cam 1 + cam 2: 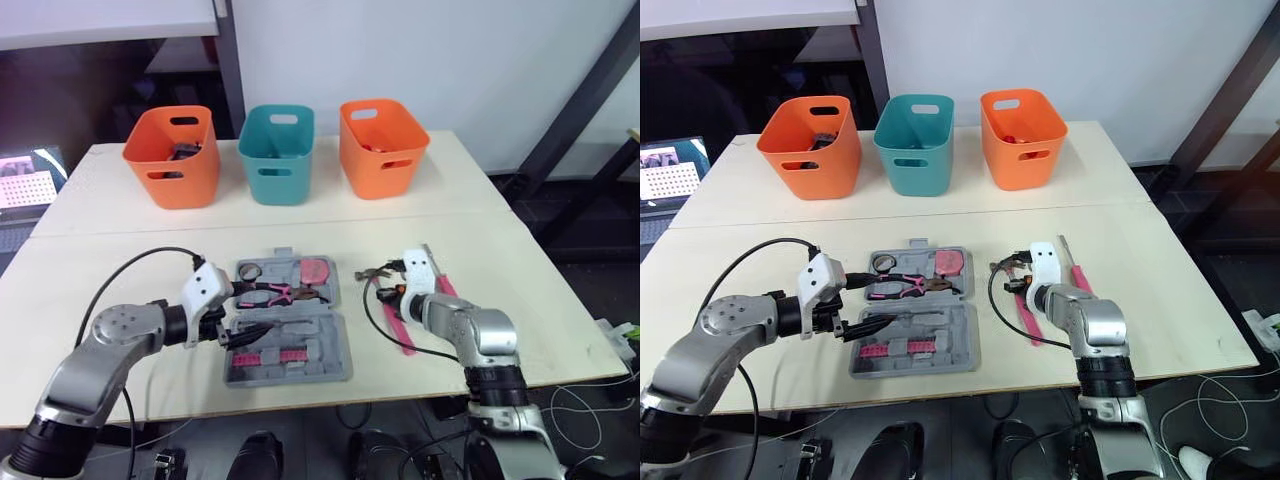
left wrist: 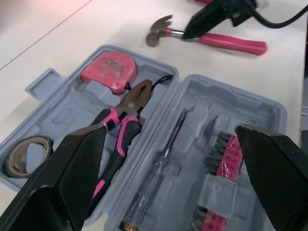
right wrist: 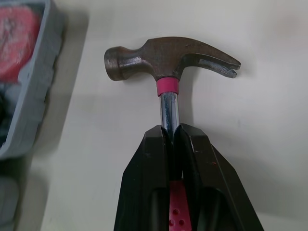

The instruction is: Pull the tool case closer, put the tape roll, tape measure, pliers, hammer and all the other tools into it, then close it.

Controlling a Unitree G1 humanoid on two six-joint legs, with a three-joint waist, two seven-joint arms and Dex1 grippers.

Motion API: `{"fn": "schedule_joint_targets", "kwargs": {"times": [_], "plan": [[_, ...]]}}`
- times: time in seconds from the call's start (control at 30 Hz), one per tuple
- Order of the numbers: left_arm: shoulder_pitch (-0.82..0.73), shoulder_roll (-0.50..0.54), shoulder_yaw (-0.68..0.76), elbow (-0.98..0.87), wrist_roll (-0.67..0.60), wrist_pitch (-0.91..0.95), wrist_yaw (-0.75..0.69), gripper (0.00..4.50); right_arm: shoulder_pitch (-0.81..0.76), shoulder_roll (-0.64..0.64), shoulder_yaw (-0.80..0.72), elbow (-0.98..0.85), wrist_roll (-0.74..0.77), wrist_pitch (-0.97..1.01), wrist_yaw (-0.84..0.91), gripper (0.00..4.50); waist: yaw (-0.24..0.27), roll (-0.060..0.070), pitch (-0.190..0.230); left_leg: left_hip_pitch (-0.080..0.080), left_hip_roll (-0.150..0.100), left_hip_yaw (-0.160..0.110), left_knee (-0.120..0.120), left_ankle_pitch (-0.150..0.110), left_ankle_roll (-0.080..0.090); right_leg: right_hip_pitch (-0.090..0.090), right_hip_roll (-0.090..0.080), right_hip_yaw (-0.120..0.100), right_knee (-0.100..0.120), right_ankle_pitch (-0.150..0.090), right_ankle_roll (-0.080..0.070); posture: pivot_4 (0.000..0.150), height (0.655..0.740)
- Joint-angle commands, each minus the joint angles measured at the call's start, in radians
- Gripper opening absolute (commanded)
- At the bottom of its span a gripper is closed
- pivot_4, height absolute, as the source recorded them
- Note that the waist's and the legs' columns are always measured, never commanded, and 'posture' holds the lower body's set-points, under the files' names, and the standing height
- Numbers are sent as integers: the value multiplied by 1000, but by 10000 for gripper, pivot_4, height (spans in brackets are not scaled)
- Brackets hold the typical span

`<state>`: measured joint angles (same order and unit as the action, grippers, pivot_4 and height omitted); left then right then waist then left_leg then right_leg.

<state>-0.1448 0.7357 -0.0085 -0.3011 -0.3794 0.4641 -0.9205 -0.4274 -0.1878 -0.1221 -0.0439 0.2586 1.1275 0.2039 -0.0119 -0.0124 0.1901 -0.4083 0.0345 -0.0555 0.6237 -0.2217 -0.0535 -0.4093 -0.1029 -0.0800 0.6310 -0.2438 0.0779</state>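
Note:
The grey tool case lies open in front of me. Its far half holds the tape roll, the pink-handled pliers and the red tape measure. Its near half holds a thin screwdriver and pink bit holders. My left gripper hangs open over the case's left end, with nothing between its fingers. The hammer lies on the table right of the case. My right gripper is shut on its steel shaft just behind the head. Its pink handle points toward me.
A slim pink-handled tool lies right of the hammer. Two orange bins and a teal bin stand in a row at the table's back. A laptop screen sits off the left edge.

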Motion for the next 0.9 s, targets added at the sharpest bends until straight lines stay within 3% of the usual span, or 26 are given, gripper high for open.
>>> {"fn": "schedule_joint_targets", "kwargs": {"times": [0.03,0.1,0.27,0.4,0.47,0.53,0.63,0.7,0.8,0.9], "plan": [[-36,-6,-17,17,19,-37,-12,45000,11,32,-44,-106,5,60,-67,109,2,0,0,0,0,0,0,0,0,0,0,0,0,0,0,1500,7400],[-47,-10,-24,30,22,-43,-15,45000,21,47,-56,-134,10,88,-84,109,1,0,0,0,0,0,1,0,0,0,0,0,0,0,-1,1500,7400],[-63,-18,-35,51,33,-55,-28,45000,6,68,-101,-209,42,163,-89,22987,0,0,0,-1,0,0,0,0,0,0,0,0,0,0,0,1500,7400],[-63,-19,-27,61,35,-65,-28,45000,-43,-45,-87,-277,107,258,7,43321,0,0,0,-1,0,0,0,0,0,0,0,0,0,1,1,1500,7400],[-57,-20,-21,61,36,-68,-24,45000,-72,-138,-47,-293,146,276,84,44330,1,0,0,-1,0,0,0,0,0,0,0,0,-1,0,0,1500,7400],[-44,-22,-17,54,37,-70,-18,45000,-108,-318,86,-300,156,208,231,44330,0,1,1,-1,0,0,0,0,0,0,0,0,-1,0,0,1500,7400],[-31,-25,-9,46,34,-71,-7,45000,-149,-665,416,-311,4,-135,564,44330,0,2,1,-1,0,0,-1,0,0,0,0,1,-3,-2,1,1500,7400],[-25,-24,-4,46,33,-75,-3,45000,-191,-815,566,-265,-114,-377,768,44330,-2,1,1,-1,0,0,-2,0,0,0,0,1,-4,-3,4,1500,7400],[-4,-11,18,38,24,-89,-14,45000,-325,-888,766,-40,-447,-953,899,44330,-12,1,1,-1,0,1,-3,0,0,-1,0,1,-5,-3,4,1500,7400],[26,2,55,27,13,-101,-26,45000,-444,-815,841,167,-561,-1294,952,44330,-26,1,1,-1,0,3,-2,0,0,-2,0,3,-5,-3,5,1500,7400]]}}
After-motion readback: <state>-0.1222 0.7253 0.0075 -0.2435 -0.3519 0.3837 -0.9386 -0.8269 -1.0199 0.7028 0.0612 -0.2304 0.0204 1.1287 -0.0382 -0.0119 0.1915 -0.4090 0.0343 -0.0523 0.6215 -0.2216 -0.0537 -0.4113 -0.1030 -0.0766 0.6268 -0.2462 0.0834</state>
